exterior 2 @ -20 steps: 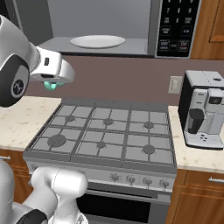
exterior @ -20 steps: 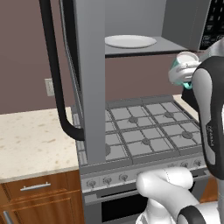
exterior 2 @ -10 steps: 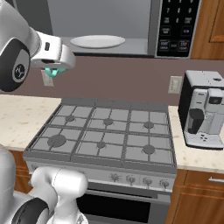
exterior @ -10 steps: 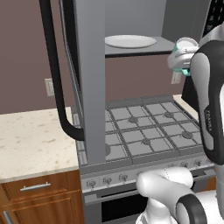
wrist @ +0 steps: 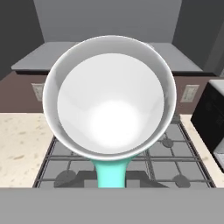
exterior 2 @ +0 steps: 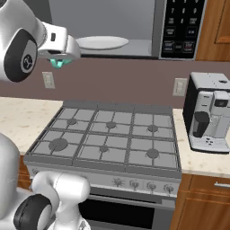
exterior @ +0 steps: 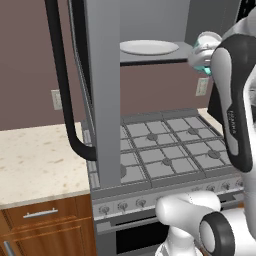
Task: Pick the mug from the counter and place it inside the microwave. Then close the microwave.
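The mug [wrist: 111,98], a small, stiff, glazed and likely slippery cup, hangs pinched in the jaws by its teal handle side, near the open microwave [exterior: 150,60].

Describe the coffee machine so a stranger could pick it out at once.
Start at the grey gas stovetop in the right base view and move right onto the beige counter. The coffee machine stands there against the wall, below the microwave keypad: a boxy grey-and-black appliance, the sole item on that stretch.
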